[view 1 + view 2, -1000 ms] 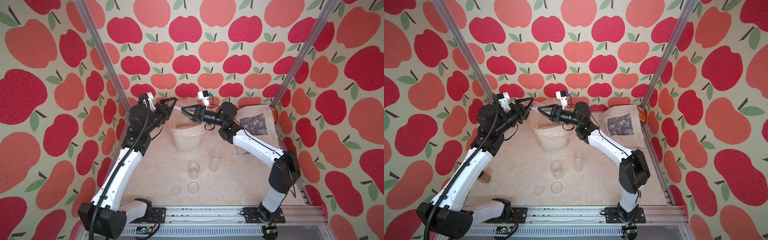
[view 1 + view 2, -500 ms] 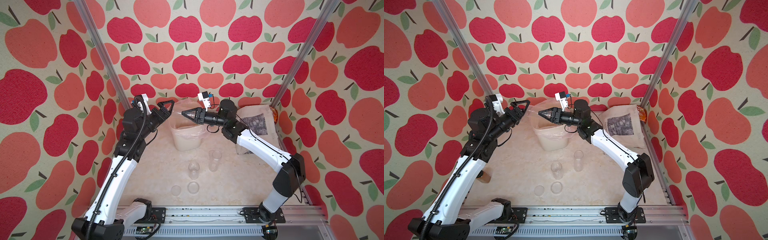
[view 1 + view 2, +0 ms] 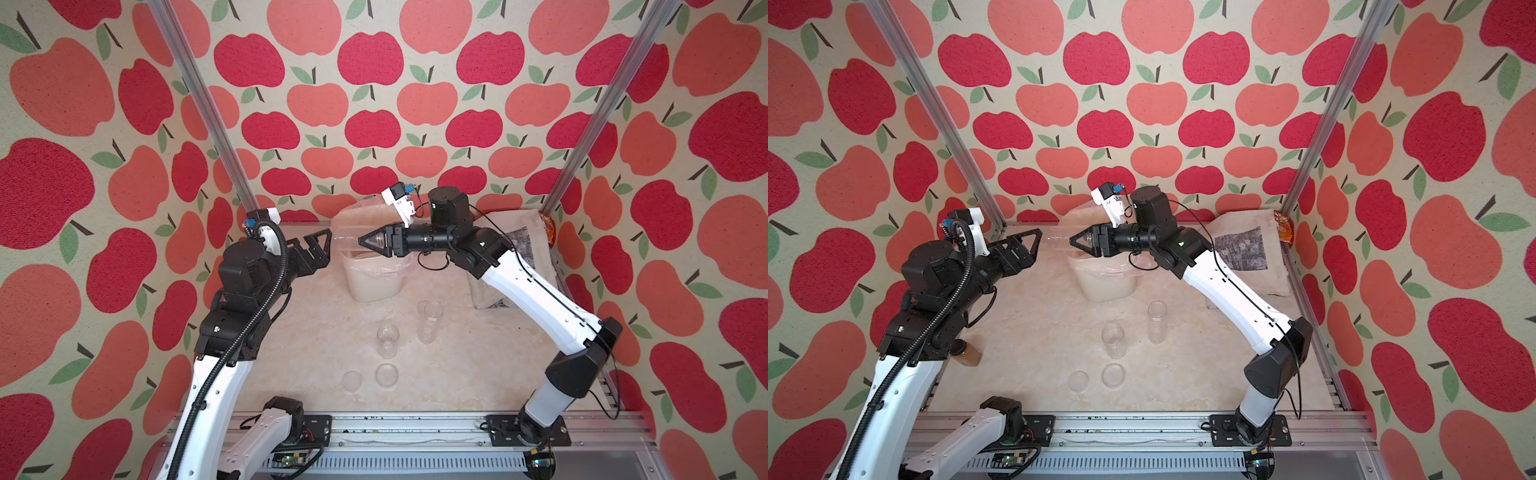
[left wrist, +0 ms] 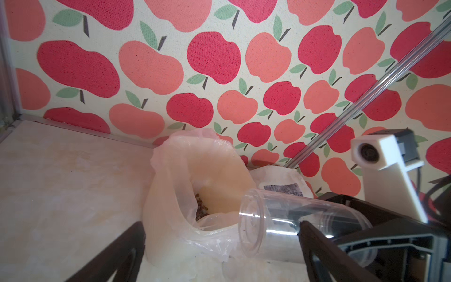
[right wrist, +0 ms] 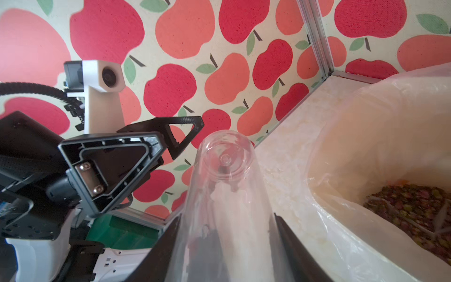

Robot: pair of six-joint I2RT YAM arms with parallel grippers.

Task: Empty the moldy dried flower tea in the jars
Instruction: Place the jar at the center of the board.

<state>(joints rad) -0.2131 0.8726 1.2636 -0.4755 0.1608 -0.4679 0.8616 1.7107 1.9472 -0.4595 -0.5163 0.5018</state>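
My right gripper [image 3: 368,241] [image 3: 1079,241] [image 5: 227,244] is shut on a clear jar [image 3: 345,240] [image 3: 1059,237] [image 5: 227,190] [image 4: 292,224]. It holds the jar level above the cream bin [image 3: 374,286] [image 3: 1108,289], and the jar looks empty. My left gripper [image 3: 322,249] [image 3: 1030,251] [image 4: 220,223] stands open just off the jar's closed end, apart from it. Brown dried flower tea [image 4: 201,210] [image 5: 415,207] lies inside the lined bin. Two more jars [image 3: 388,340] [image 3: 430,320] stand open and upright on the table. Two clear lids [image 3: 352,380] [image 3: 386,375] lie flat in front of them.
A cloth bag with a grey print [image 3: 519,243] leans in the back right corner, with an orange item [image 3: 549,232] beside it. A small brown block [image 3: 967,353] sits under my left arm. Apple-patterned walls close in three sides.
My left gripper has opened and drawn back to the left, away from the jar's end. The right gripper keeps the jar over the bin.
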